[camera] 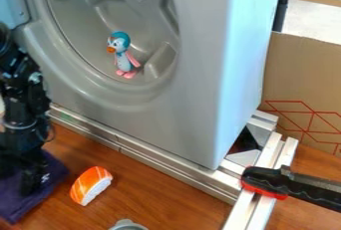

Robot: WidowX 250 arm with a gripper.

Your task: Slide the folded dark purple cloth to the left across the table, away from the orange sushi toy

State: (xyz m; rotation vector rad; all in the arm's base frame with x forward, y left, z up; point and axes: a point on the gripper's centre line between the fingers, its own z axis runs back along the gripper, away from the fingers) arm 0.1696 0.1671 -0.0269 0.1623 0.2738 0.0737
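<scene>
While the gripper (28, 184) hangs over the cloth (56, 170), its grip impossible to tell, a rail (160, 162) separates sushi (91, 185) from the washer (193, 109) holding a penguin (124, 57).

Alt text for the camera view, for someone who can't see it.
Black gripper over a purple cloth, near orange-and-white toy sushi on a wooden table; behind, a toy penguin stands in the round recess of a grey appliance.

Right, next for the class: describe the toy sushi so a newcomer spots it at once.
Start at the big grey machine, then go down past the metal rail to the wooden table. The toy sushi lies there beside the dark purple cloth. Unlike that cloth, it is bright orange with pale stripes and a white side.
</scene>
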